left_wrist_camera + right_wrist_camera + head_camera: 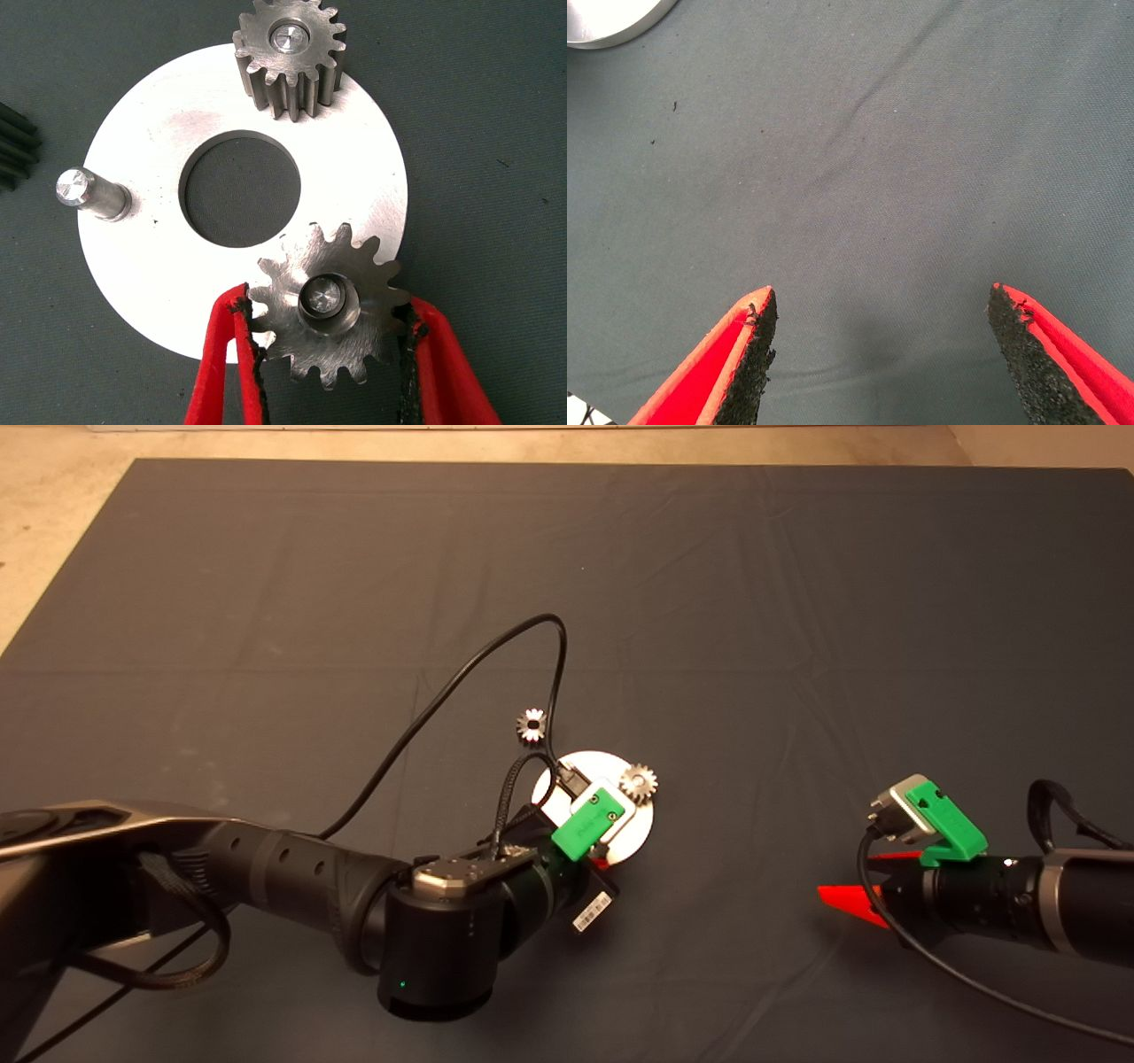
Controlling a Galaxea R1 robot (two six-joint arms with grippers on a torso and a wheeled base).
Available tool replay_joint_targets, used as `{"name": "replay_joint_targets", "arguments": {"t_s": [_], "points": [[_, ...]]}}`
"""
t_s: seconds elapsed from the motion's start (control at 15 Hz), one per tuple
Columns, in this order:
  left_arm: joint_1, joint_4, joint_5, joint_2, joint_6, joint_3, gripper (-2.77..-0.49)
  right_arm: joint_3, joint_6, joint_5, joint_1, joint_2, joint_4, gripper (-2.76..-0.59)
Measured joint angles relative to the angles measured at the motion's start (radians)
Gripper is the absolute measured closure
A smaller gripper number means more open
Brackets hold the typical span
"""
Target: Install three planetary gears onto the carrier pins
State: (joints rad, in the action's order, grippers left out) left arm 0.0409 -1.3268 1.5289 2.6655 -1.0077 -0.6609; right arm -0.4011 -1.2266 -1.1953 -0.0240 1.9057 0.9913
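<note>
The silver-white disc (605,767) lies at the mat's middle; the left wrist view shows its face (151,266). One planetary gear (638,781) sits on a carrier pin (288,37). A second pin (84,190) stands bare. My left gripper (326,305) is over the disc's near edge, mostly hidden under its green mount in the head view (602,855). Its fingers (232,354) press both sides of a second gear (354,345), whose bore shows the third pin's top. A third gear (532,724) lies loose on the mat behind the disc. My right gripper (846,874) is open and empty, right of the disc.
A black cable (549,646) from my left wrist loops over the mat behind the disc, close to the loose gear. The right wrist view shows bare mat between the fingers (749,354) and the disc's edge (602,18). Floor shows past the mat's far left corner.
</note>
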Motion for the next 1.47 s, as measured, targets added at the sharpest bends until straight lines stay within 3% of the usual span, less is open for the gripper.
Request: {"name": "replay_joint_targets", "arguments": {"t_s": [0.67,1.47], "points": [[0.0,0.0,0.001,0.002,0.001,0.0,-0.56,0.0,0.0,0.0,0.0,0.0,0.0,-1.76],[0.0,-0.005,0.0,0.002,0.001,0.0,-1.1,0.0,0.0,0.0,0.0,0.0,0.0,-1.76]]}}
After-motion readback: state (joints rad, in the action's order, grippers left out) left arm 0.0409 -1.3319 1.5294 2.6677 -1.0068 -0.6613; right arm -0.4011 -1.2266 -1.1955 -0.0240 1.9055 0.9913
